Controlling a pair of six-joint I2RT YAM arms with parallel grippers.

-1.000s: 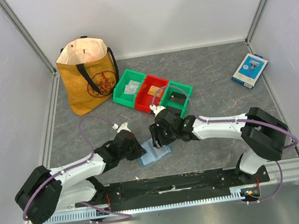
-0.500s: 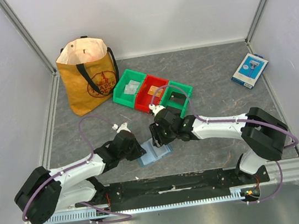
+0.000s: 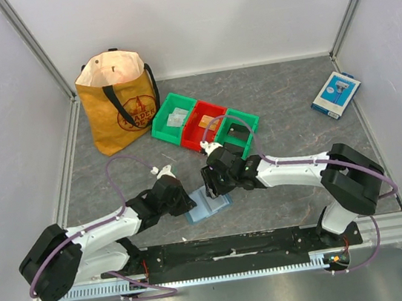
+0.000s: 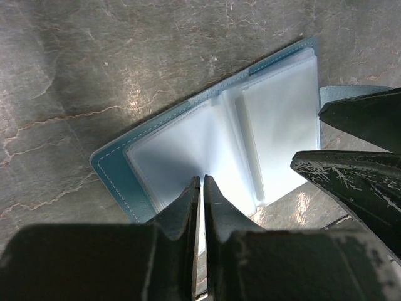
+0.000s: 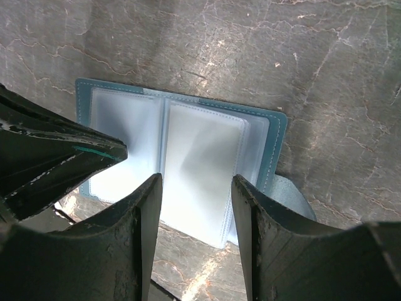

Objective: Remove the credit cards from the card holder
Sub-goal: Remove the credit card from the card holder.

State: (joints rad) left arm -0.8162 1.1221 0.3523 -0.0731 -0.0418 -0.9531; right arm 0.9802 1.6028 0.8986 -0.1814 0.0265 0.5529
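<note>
The left gripper is holding its fingers pressed almost together, with only a sliver showing between them. Its tips are sitting on the clear sleeves of the card holder, and whether it is pinching a sleeve cannot be told. The right gripper is hovering with its fingers about half open, gripping nothing and straddling one page. The card holder is lying open, sleeves up, close to the worktop's near edge, about midway along it. Credit cards are lying in a green bin and a red bin toward the middle. A tote bag is standing in the far left corner.
</note>
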